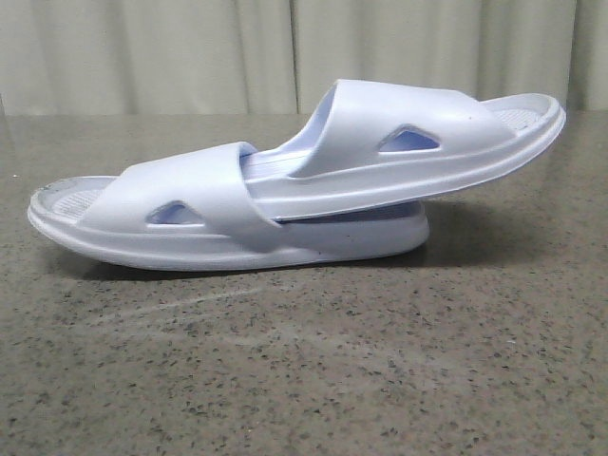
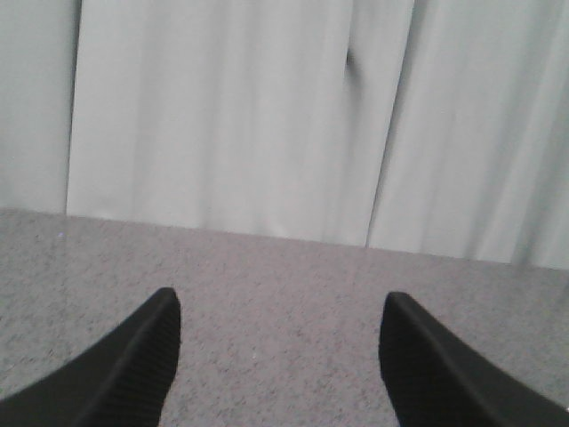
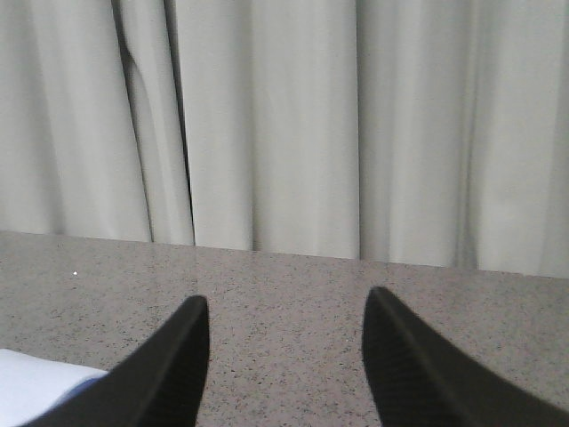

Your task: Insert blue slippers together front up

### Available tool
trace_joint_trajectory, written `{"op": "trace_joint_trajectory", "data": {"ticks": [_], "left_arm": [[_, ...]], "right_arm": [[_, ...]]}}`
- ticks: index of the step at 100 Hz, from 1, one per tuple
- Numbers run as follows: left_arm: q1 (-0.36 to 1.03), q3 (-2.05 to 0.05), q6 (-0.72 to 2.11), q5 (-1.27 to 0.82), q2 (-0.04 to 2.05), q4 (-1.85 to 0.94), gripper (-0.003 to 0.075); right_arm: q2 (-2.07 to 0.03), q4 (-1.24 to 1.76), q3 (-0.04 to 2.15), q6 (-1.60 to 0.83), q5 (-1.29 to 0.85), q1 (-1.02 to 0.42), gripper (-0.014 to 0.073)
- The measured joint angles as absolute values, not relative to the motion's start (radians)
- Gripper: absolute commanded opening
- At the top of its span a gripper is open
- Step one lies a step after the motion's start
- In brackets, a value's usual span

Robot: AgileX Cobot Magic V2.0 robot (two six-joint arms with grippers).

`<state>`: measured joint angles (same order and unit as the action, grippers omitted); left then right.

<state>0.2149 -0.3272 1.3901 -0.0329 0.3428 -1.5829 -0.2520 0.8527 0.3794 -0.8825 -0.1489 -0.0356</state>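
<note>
Two pale blue slippers lie on the speckled table in the front view. The lower slipper (image 1: 190, 214) rests flat on the table. The upper slipper (image 1: 418, 142) has one end pushed under the lower one's strap and slopes up to the right, its far end off the table. No gripper shows in the front view. My left gripper (image 2: 280, 307) is open over bare table, nothing between its fingers. My right gripper (image 3: 286, 307) is open and empty; a pale slipper edge (image 3: 40, 382) shows beside one of its fingers.
The grey speckled tabletop (image 1: 304, 361) extends toward the front. Pale curtains (image 1: 190, 57) hang behind the table's far edge, and they also show in both wrist views.
</note>
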Motion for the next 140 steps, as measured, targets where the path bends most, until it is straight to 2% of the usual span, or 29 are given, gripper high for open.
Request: {"op": "trace_joint_trajectory", "data": {"ticks": [25, 37, 46, 69, 72, 140], "left_arm": [[0.215, -0.23, 1.39, 0.025, 0.315, -1.583, 0.0421], [0.215, -0.225, 1.39, 0.029, 0.313, -1.583, 0.0353], [0.215, -0.225, 1.39, 0.031, 0.313, -1.583, 0.0267], [0.215, -0.225, 1.39, 0.031, 0.313, -1.583, 0.0015], [0.215, -0.225, 1.39, 0.031, 0.313, -1.583, 0.0015], [0.215, -0.225, 1.39, 0.031, 0.313, -1.583, 0.0016]], "right_arm": [[-0.138, 0.849, 0.286, -0.882, -0.14, -0.036, 0.033], [-0.13, 0.849, 0.26, -0.882, -0.14, -0.036, 0.0311], [-0.13, 0.847, 0.251, -0.882, -0.139, -0.036, 0.0231], [-0.13, 0.845, 0.244, -0.882, -0.129, -0.036, -0.0076], [-0.13, 0.845, 0.244, -0.882, -0.127, -0.036, -0.0107], [-0.13, 0.845, 0.244, -0.882, -0.125, -0.036, -0.0107]]}}
